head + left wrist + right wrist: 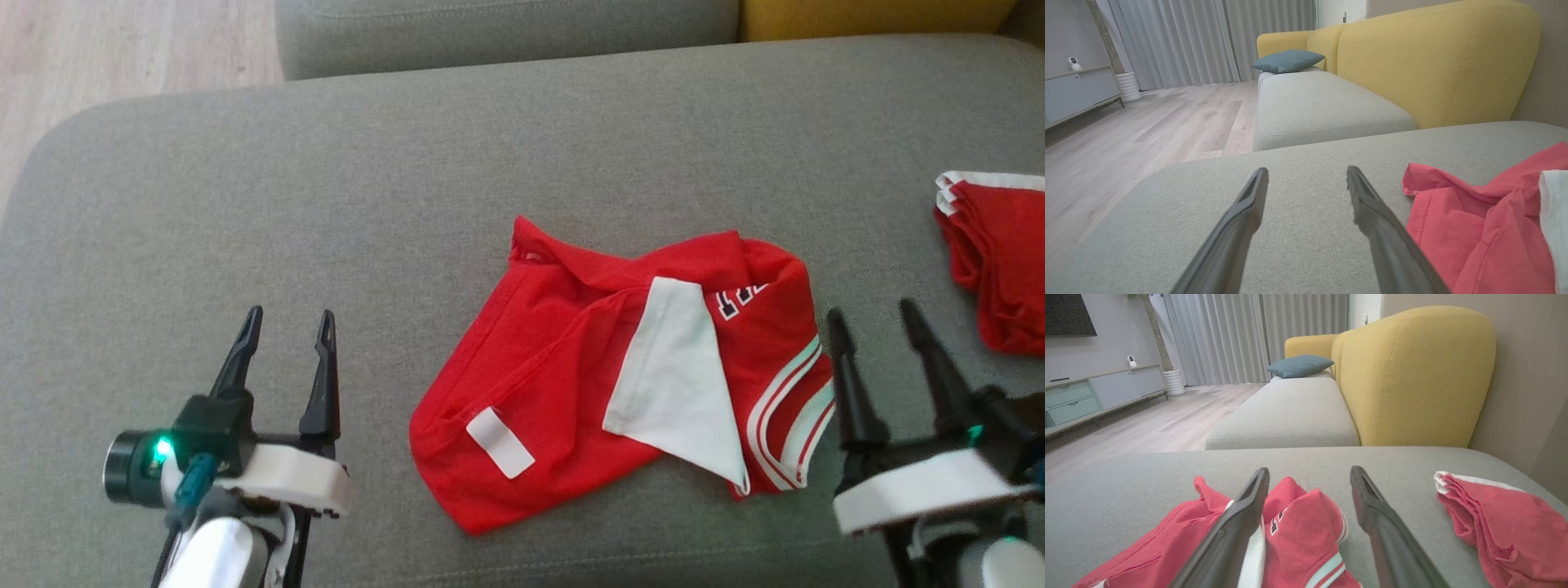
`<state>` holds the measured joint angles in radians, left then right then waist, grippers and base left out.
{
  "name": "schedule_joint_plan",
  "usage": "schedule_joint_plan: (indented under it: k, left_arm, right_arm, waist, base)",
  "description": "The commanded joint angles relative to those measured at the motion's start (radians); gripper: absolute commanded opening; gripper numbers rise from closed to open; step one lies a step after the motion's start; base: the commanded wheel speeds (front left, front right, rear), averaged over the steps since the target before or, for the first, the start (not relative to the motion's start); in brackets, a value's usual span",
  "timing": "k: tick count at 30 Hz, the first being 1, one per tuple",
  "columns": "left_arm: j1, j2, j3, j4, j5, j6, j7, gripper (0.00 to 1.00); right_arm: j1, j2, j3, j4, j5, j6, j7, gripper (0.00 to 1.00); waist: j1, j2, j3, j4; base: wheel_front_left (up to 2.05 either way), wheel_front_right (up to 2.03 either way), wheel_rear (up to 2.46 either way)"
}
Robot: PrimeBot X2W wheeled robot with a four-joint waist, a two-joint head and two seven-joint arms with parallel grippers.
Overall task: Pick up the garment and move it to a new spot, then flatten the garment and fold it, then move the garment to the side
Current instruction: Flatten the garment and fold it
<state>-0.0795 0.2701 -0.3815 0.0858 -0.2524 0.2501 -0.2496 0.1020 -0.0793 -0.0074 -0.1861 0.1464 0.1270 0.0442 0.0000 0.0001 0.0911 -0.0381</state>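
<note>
garment (563,384): matt cloth | seat cushion (326,204): rough grey weave | floor (122,41): smooth wood

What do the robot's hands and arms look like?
The left hand and right hand each have two long, dark, pointed fingers on a white block. A small green light glows by each. The left hand has a round black camera and a teal plug. The arms are shiny and pale.

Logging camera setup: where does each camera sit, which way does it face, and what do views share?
Head view: on the head, looking down at the grey cushion and crumpled red garment; left pincer and right pincer show, open.
Left wrist view: low over the cushion, facing the yellow sofa back; own fingers show.
Right wrist view: same heading, above the garment's edge; own fingers show.
Shared by all: the garment.
</note>
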Motion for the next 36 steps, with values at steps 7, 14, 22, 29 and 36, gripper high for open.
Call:
schedule_joint_plan:
  k: [7, 14, 22, 29, 36]
  left_arm:
    - [-0.007, 0.027, 0.037, -0.053, -0.006, 0.020, -0.003, 1.00]
    - [-0.008, 0.028, 0.035, -0.060, -0.009, 0.026, 0.000, 1.00]
    - [-0.012, 0.029, 0.028, -0.062, -0.011, 0.030, 0.000, 1.00]
    - [-0.030, 0.028, 0.025, -0.064, -0.011, 0.029, -0.001, 1.00]
    - [-0.068, 0.019, 0.016, -0.063, -0.004, 0.023, -0.004, 1.00]
  right_arm:
    - [0.001, -0.002, 0.076, -0.042, 0.023, 0.004, 0.009, 1.00]
    - [-0.007, 0.001, 0.080, -0.033, 0.032, 0.004, 0.010, 1.00]
    - [-0.011, 0.002, 0.076, -0.024, 0.038, 0.004, 0.018, 1.00]
    - [-0.051, -0.028, 0.053, 0.023, 0.054, 0.004, 0.038, 1.00]
    - [-0.159, -0.103, 0.055, 0.166, 0.098, 0.004, 0.058, 1.00]
  waist:
    - [0.0000, -0.0001, -0.008, 0.008]
    - [0.0000, -0.0001, -0.004, 0.011]
    - [0.0000, -0.0001, -0.001, 0.014]
    - [0.0000, -0.0001, 0.022, 0.023]
    - [0.0000, -0.0001, 0.076, 0.041]
  base:
    - [0.00, 0.00, 0.00]
    - [0.00, 0.00, 0.00]
    - [0.00, 0.00, 0.00]
    - [0.00, 0.00, 0.00]
    - [0.00, 0.00, 0.00]
